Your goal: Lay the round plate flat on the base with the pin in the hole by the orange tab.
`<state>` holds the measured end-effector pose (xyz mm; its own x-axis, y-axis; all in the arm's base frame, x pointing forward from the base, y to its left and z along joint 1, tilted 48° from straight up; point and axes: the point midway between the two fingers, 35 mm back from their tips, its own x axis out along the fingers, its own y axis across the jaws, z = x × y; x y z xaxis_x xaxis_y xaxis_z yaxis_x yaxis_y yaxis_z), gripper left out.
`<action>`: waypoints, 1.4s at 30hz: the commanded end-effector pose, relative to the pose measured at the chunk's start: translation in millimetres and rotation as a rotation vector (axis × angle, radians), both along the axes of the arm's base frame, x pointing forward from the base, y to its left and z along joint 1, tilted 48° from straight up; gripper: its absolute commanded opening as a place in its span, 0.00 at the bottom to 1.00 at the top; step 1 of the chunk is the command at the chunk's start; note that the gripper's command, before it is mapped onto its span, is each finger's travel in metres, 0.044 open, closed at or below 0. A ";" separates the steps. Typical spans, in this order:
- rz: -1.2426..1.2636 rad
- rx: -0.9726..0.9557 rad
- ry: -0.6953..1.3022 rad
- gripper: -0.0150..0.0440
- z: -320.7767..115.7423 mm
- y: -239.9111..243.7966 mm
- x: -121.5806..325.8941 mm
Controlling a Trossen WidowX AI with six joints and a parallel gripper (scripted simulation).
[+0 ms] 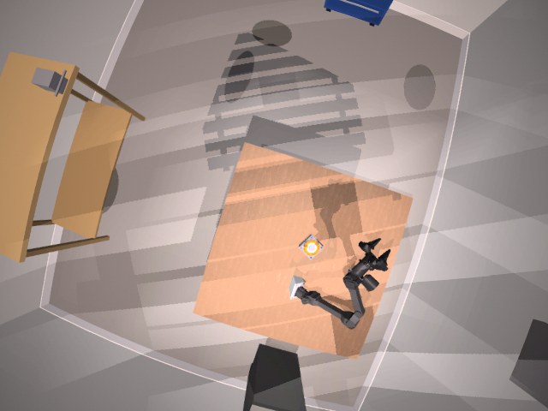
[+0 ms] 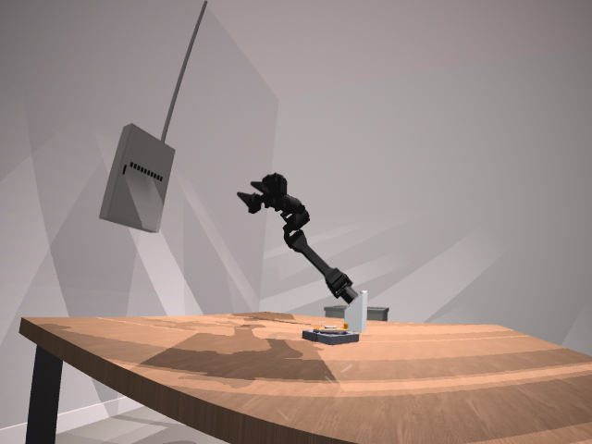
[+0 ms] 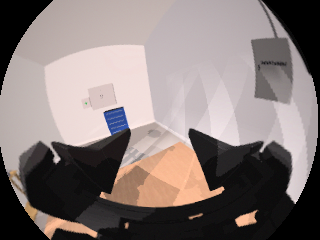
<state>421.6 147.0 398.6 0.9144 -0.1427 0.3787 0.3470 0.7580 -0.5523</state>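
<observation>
The round plate shows as an orange ring with a pale centre, on top of the square grey base. An orange tab stands up at the plate's right side in the exterior view. The plate is too small in view to tell its tilt. The pin, the hole beside the tab and the post cannot be made out clearly. My gripper is open and empty, high above the table and well away from the plate. The wrist view does not show the plate or base.
The wooden table carries the base. The arm's pale mount stands close to the base. The arm rises from it and bends over the table. A grey box hangs in the background.
</observation>
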 end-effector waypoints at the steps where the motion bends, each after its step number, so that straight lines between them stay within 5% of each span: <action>1: 0.005 0.001 0.015 0.89 -4.3 1.6 2.1; 8: 0.064 0.059 0.463 0.58 -140.0 32.1 34.5; 15: -0.032 0.131 0.857 0.26 -263.0 30.5 17.7; 28: -0.554 0.149 1.373 0.25 -402.7 -32.5 -94.5; 34: -0.853 0.073 1.457 0.25 -412.5 -68.5 -151.1; 42: -0.865 0.069 1.458 0.25 -411.6 -71.1 -156.3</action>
